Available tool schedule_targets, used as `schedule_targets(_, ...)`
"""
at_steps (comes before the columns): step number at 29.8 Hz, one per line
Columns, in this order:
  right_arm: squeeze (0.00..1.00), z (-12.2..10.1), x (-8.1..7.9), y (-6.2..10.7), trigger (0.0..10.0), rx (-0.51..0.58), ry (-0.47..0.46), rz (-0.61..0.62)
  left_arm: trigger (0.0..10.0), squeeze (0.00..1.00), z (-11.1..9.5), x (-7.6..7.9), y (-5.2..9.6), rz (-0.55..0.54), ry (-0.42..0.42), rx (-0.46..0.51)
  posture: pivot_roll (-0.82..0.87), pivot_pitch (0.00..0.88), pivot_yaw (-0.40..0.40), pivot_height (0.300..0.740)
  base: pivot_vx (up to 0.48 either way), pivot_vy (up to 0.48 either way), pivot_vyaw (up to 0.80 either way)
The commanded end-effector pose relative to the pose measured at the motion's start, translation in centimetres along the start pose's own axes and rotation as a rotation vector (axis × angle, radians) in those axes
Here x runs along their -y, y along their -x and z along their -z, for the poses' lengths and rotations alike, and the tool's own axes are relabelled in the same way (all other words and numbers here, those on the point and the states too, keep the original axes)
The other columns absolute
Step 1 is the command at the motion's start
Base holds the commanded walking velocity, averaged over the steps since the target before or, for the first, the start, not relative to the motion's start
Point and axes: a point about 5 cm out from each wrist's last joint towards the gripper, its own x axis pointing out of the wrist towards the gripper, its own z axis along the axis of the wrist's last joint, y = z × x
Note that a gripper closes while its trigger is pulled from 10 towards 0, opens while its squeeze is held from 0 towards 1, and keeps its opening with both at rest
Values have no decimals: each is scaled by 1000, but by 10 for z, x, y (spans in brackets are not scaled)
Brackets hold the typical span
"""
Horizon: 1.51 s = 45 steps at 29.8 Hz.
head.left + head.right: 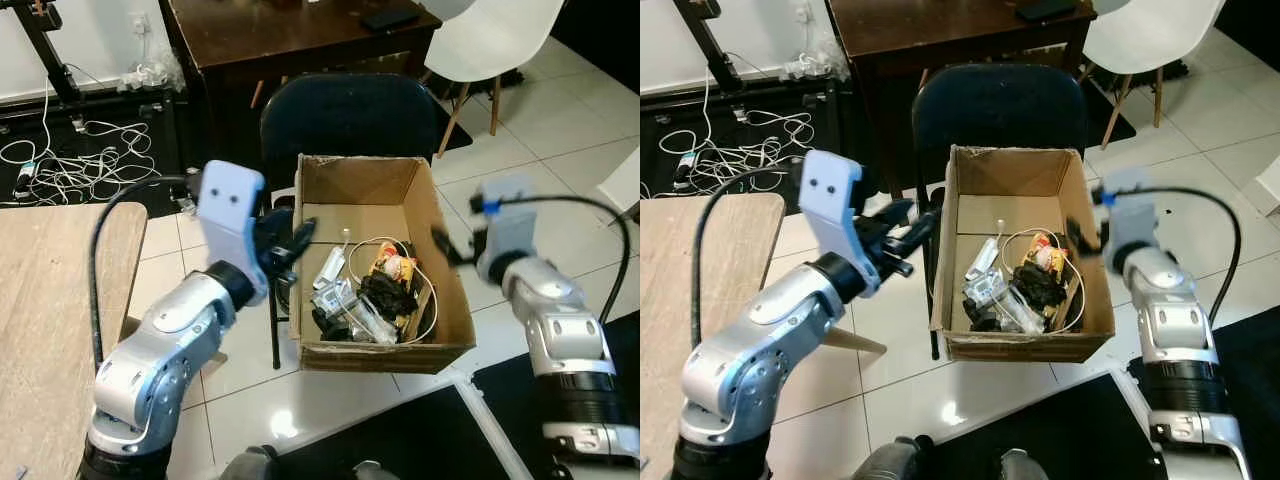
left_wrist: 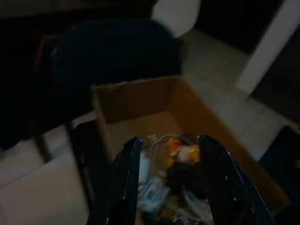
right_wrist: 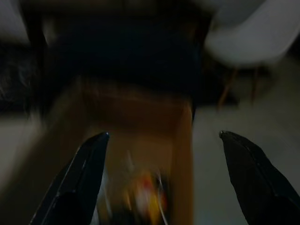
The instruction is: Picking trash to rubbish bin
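A brown cardboard box (image 1: pixel 455 300) sits on a dark chair (image 1: pixel 350 115) and serves as the bin. Inside lies trash (image 1: pixel 370 295): white wrappers, black scraps, a cable and a yellow-red packet (image 2: pixel 183 151). My left gripper (image 1: pixel 298 240) hovers at the box's left wall, open, with nothing between its fingers (image 2: pixel 124 180). My right gripper (image 1: pixel 443 247) is at the box's right wall, blurred, its fingers (image 3: pixel 86 176) spread wide and empty.
A wooden table (image 1: pixel 50 320) stands at my left. A dark desk (image 1: pixel 290 35) is behind the chair, with a white chair (image 1: pixel 490 40) at the back right. Tangled cables (image 1: pixel 70 160) lie on the floor at the back left. A dark mat (image 1: pixel 400 440) lies near my feet.
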Motion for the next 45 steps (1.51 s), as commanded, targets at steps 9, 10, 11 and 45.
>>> schedule_targets(9,0,20,-50,28,10000,18,-93,-78,10000,0,15,-9,1,-71,14,-16,110,102,-21,740,0,0,0)
schedule_targets(10,0,20,-50,28,10000,18,-93,-78,10000,0,15,-9,1,-71,14,-16,110,102,-21,740,0,0,0)
schedule_targets(11,0,25,-52,31,10000,2,-100,-78,10000,0,17,-11,0,-86,12,-20,106,99,-24,740,0,0,0)
schedule_targets(45,0,43,-62,54,10000,-79,-127,-60,10000,0,28,-8,-7,-116,0,-55,83,125,-22,740,0,-214,0)
